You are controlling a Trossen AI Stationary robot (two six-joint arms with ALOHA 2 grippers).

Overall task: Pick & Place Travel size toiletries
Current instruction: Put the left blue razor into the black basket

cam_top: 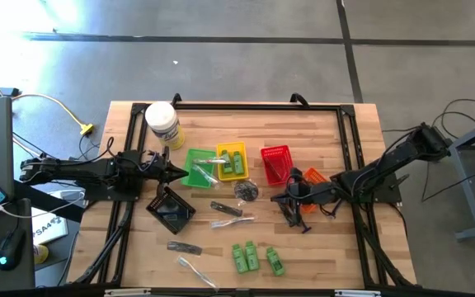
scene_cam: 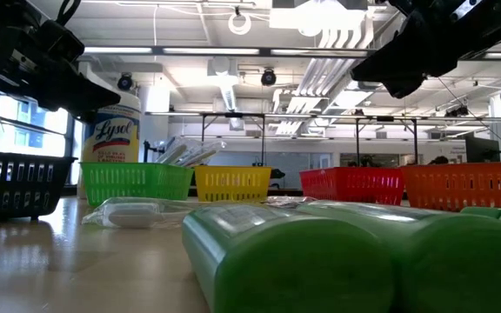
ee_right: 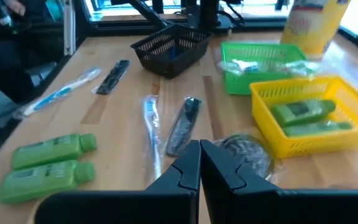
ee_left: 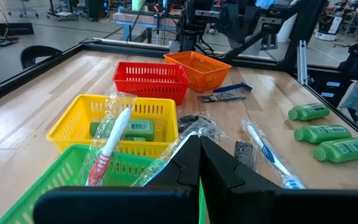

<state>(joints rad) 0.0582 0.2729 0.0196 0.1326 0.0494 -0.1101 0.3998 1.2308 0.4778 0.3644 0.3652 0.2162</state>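
Note:
Three bright green bottles point(cam_top: 252, 257) lie on the table near its front edge. Left of them lie a black stick point(cam_top: 184, 247) and a clear-wrapped toothbrush point(cam_top: 196, 270). At mid-table lie a black razor stick point(ee_right: 182, 124), a second wrapped toothbrush point(ee_right: 151, 124) and a dark round piece point(cam_top: 246, 191). The yellow basket point(cam_top: 232, 151) holds green bottles point(ee_right: 303, 112). The green basket point(cam_top: 195, 157) holds wrapped toothbrushes point(ee_left: 110, 146). My left gripper point(cam_top: 177, 173) hangs shut at the green basket's left side. My right gripper point(cam_top: 275, 196) hangs shut, right of the round piece and in front of the red basket.
A red basket point(cam_top: 275, 153) and an orange basket point(cam_top: 315, 176) stand right of the yellow one. A black basket point(cam_top: 170, 211) sits under my left arm. A white jar with a yellow label point(cam_top: 162, 124) stands at the back left. Bare wood shows along the far and right sides.

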